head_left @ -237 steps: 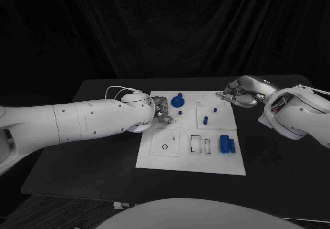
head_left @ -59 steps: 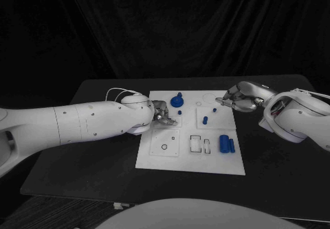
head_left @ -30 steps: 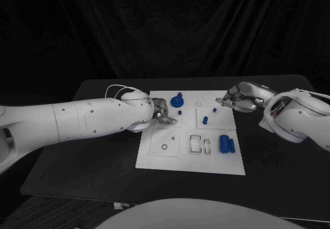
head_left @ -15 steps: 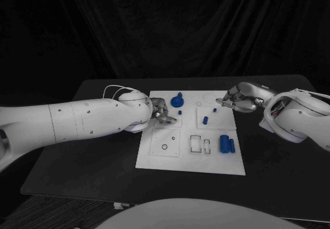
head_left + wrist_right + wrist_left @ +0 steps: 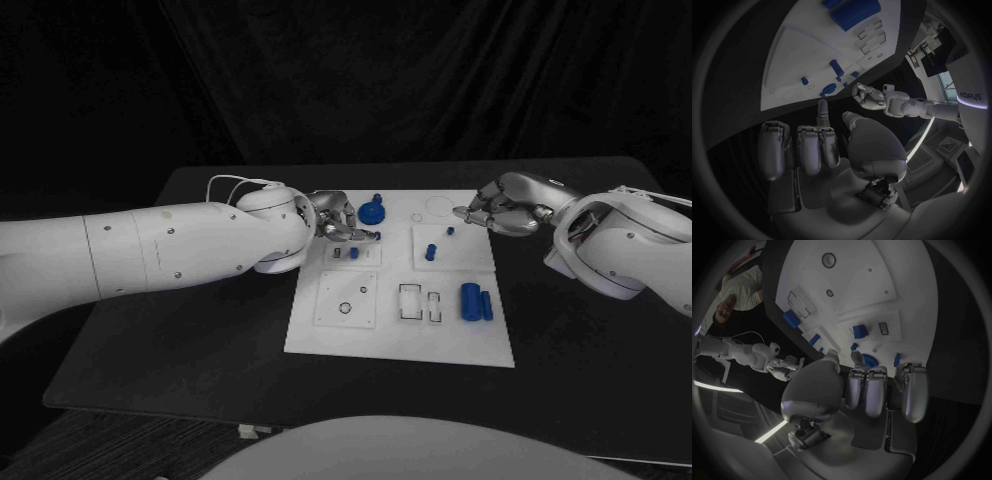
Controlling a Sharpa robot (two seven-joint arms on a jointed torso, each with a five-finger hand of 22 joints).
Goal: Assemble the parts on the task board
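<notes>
The white task board (image 5: 404, 335) lies in the middle of the black table. My left hand (image 5: 336, 218) hovers over its far left corner with fingers loosely curled and nothing in them. Just in front of it a small blue piece (image 5: 353, 253) sits in a little square plate; the left wrist view shows the piece (image 5: 859, 331) beyond the fingers (image 5: 873, 387). A round blue knob (image 5: 374, 211) stands beside the hand. My right hand (image 5: 499, 212) hangs at the board's far right corner, holding nothing.
A blue peg (image 5: 450, 231) and a short cylinder (image 5: 431, 253) stand on the right-hand plate. Two blue cylinders (image 5: 470, 300) lie by the board's right edge, beside empty rectangular slots (image 5: 413, 300). Bare table surrounds the board.
My left hand has lifted back toward the board's far left corner, uncovering the small blue piece it was over. The right hand has barely moved.
</notes>
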